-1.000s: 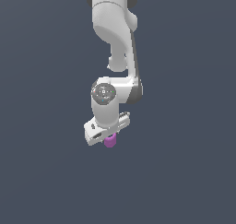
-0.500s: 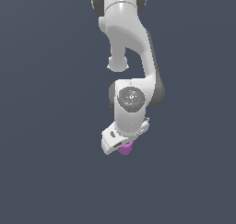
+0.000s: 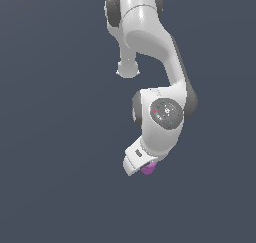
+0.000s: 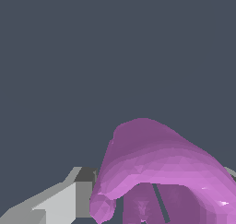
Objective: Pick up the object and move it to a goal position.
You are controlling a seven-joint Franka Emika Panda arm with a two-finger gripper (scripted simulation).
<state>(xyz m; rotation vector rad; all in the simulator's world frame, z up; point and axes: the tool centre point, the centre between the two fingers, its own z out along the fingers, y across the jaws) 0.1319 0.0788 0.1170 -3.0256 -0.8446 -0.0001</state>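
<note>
Although the fingers themselves were mostly hidden behind the wrist in the exterior view, the gripper point(image 3: 144, 166) appeared to be pinching the object point(image 3: 148, 169), which showed as a small magenta lump at the hand's lower edge, toward the exterior view's right. No table was distinguishable from the uniform dark grey ground, so whether the piece was lifted could not be told. In the wrist view the object point(image 4: 156, 172) filled the near field beside one grey finger point(image 4: 60, 202), its rounded, lumpy surface facing the camera.

Judgement on handling: small and probably light; rigid-looking, faceted, smooth, so likely to slip or rotate if squeezed on the curved flank. Best hold would be across the stubby body, with the pads on opposite sides, clear of the notched end.

Orientation: the long axis could not be read; the piece looked nearly as wide as long, and its notched end was not clearly identifiable.
</note>
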